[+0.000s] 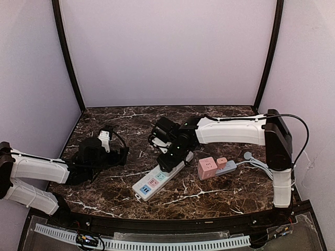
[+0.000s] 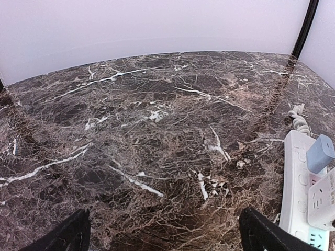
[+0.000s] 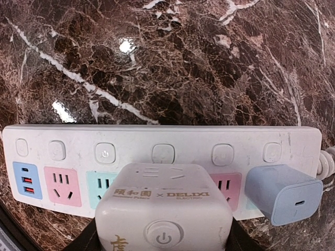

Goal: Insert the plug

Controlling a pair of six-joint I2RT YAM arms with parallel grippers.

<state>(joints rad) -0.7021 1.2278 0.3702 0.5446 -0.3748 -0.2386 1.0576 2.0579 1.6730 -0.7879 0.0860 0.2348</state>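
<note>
The task seemed near its end but not surely finished. The white plug [image 3: 163, 204] sat over the middle sockets of the power strip [image 3: 157, 138], directly in front of the right tool [image 3: 163, 241], but I could not tell if its pins were fully in. Probably a last push remained. The right tool was closed on the plug's two sides. A blue charger [image 3: 282, 194] stood in the strip just beside it. The left tool [image 2: 166, 235] was spread wide and held nothing, low over the bare desk [image 2: 157, 115].
</note>
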